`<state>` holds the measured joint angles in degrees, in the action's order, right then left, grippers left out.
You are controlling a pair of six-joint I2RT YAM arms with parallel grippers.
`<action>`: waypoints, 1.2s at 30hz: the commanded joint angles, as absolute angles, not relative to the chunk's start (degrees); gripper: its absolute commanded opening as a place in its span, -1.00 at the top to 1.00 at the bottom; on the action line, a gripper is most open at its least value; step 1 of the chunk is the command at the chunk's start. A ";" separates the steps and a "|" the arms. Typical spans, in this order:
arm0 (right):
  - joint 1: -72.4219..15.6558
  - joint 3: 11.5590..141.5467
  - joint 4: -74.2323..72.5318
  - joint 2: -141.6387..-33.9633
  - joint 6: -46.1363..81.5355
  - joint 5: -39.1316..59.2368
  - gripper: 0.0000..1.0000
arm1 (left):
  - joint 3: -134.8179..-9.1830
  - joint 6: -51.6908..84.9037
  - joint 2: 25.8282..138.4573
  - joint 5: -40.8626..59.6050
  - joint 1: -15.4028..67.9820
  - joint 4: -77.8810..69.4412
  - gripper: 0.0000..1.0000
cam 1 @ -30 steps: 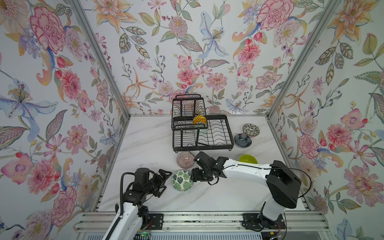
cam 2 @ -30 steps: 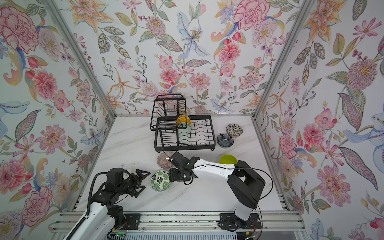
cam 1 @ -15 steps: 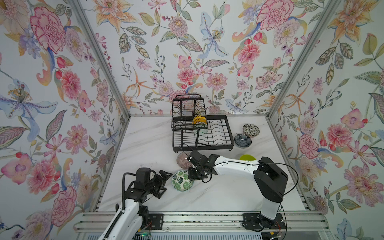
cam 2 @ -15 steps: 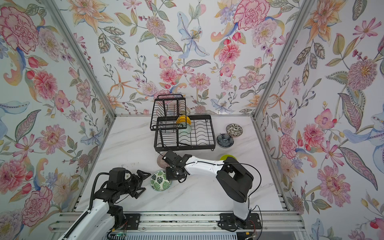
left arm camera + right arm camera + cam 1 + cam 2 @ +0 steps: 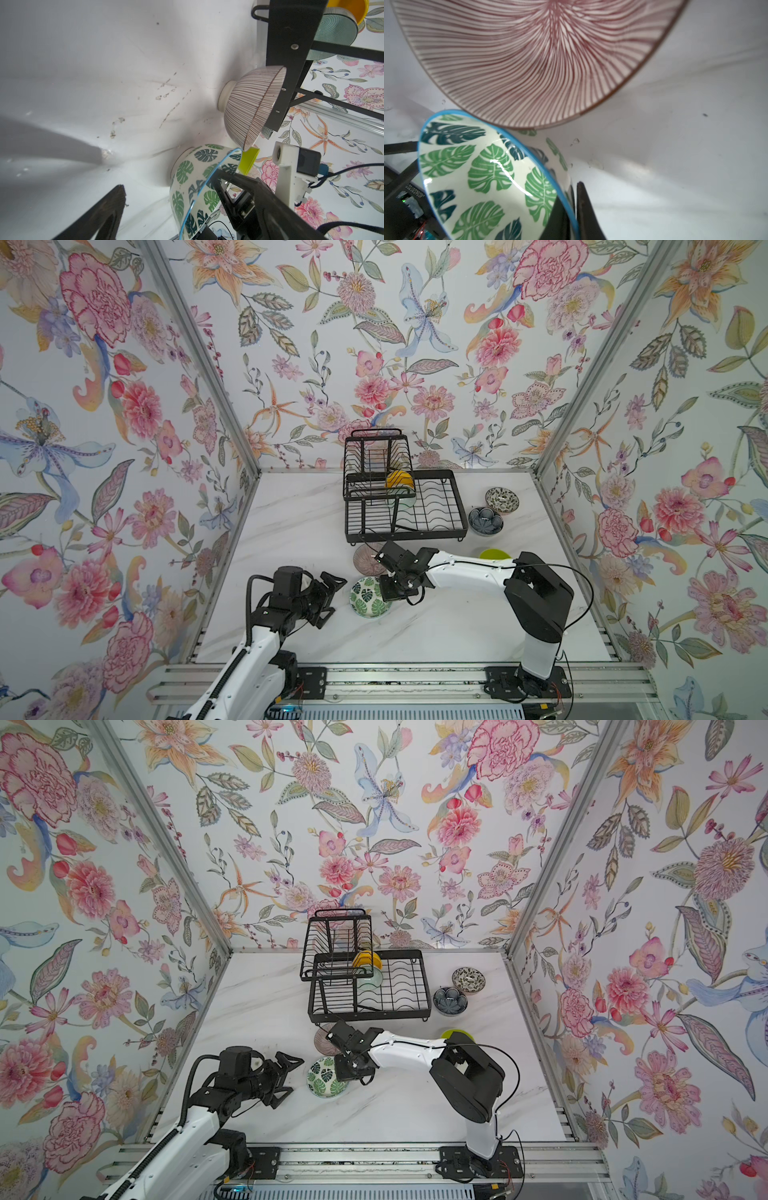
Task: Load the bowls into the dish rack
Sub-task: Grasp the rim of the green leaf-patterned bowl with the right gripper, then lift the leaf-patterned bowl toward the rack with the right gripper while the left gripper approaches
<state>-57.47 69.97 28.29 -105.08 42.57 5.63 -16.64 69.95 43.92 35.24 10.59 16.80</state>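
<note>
Jaws of my right gripper (image 5: 572, 214) are pinching the rim of the green-leaf bowl (image 5: 483, 176); it is sitting on the table (image 5: 436, 630) just beside the ribbed bowl (image 5: 365, 560), my left gripper (image 5: 334, 599) hovering spread nearby.

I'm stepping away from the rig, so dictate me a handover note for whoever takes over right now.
Right gripper: shut on the leaf bowl at its rim.
Left gripper: open, empty, beside that bowl.
Done: yellow bowl and aqua bowl stand in the rack.
To do: leaf bowl, then ribbed bowl, lime bowl, blue bowl and patterned bowl, the last four on the table.
</note>
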 commanded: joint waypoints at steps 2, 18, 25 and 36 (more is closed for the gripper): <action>-54.33 63.77 31.73 -98.37 41.87 1.04 0.89 | -18.01 71.04 43.04 33.61 12.75 15.37 -0.98; -27.41 50.33 36.29 -76.90 33.67 1.81 1.00 | -31.14 73.52 53.36 11.33 36.28 10.39 -0.98; -20.66 59.15 37.47 -76.62 34.66 3.75 1.00 | -50.59 62.39 64.70 -2.11 47.00 15.76 -0.98; -20.71 74.09 39.38 -75.89 36.38 3.25 1.00 | -77.40 50.97 86.00 -5.88 52.91 18.82 -0.80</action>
<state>-20.58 70.87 38.83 -77.45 35.42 2.59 -74.15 54.68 83.24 -3.38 52.31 15.88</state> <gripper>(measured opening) 0.069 0.914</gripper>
